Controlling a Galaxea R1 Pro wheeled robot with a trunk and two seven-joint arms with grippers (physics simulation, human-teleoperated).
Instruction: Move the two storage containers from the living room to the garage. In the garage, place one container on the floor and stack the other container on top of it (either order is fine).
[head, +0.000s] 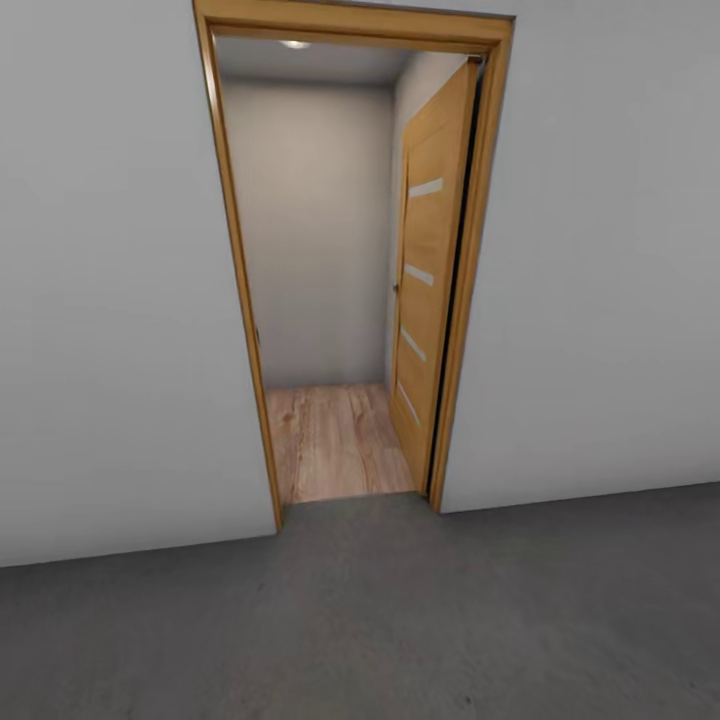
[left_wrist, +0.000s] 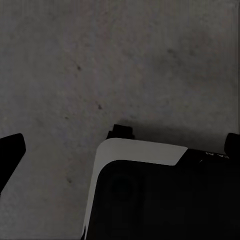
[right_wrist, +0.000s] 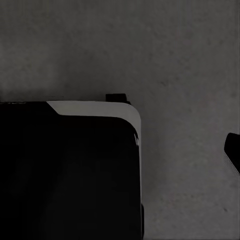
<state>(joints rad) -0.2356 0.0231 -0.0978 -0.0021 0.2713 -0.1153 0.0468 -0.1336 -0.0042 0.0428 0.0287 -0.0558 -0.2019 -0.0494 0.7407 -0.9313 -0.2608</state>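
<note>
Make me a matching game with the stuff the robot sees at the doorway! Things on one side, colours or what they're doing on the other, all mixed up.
Things:
1. wooden door
2. concrete floor
3. plank floor
4. wall

Descriptions:
A. dark grey and mottled, nearest the robot
B. light wood, beyond the doorway
C. pale and plain, either side of the door frame
D. swung open, with pale strips across it

Pairs: 1-D, 2-A, 3-B, 4-C
</note>
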